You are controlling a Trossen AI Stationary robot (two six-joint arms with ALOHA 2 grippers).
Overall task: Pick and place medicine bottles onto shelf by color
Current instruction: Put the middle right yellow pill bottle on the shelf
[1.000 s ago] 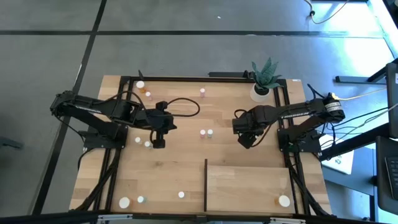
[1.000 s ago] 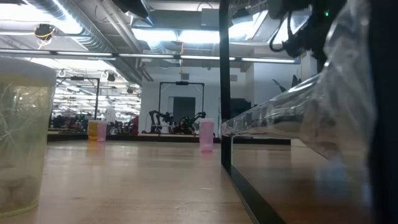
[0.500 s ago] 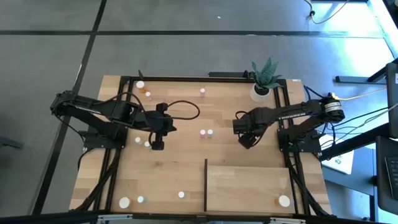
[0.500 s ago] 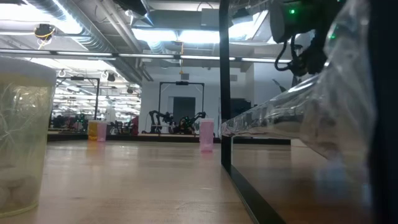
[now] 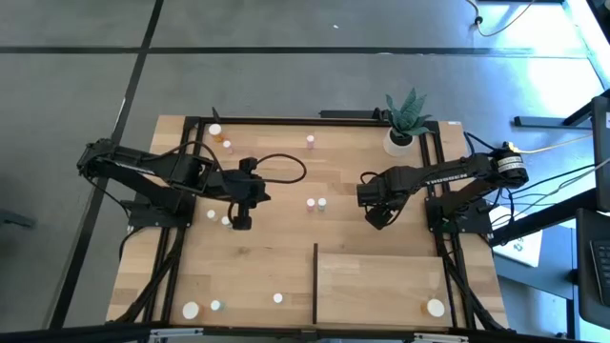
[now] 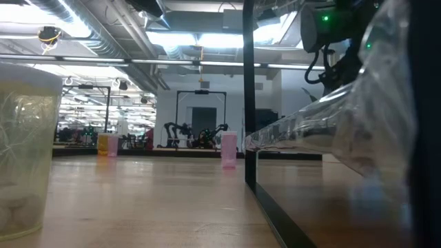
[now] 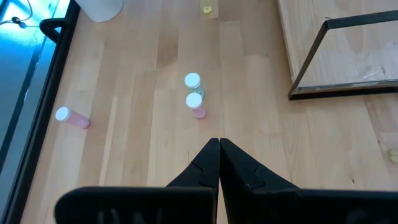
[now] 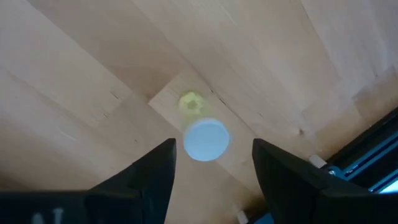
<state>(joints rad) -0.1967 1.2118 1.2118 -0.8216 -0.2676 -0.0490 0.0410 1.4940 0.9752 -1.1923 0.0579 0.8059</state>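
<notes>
While arms wait, plank table (image 5: 276,257) bears shelf (image 5: 381,286); workshop behind.

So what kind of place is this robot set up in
Probably a robotics lab or workshop: the low view shows bare ceiling ducts and strip lights, another pair of dark robot arms on a black frame behind, and the light plank tabletop stands on grey concrete floor.

No text, label, brand, number or sign can be read anywhere in these views but one (the right arm (image 5: 448,171) carries a pale marking along its link, which reads TROSSEN).
</notes>
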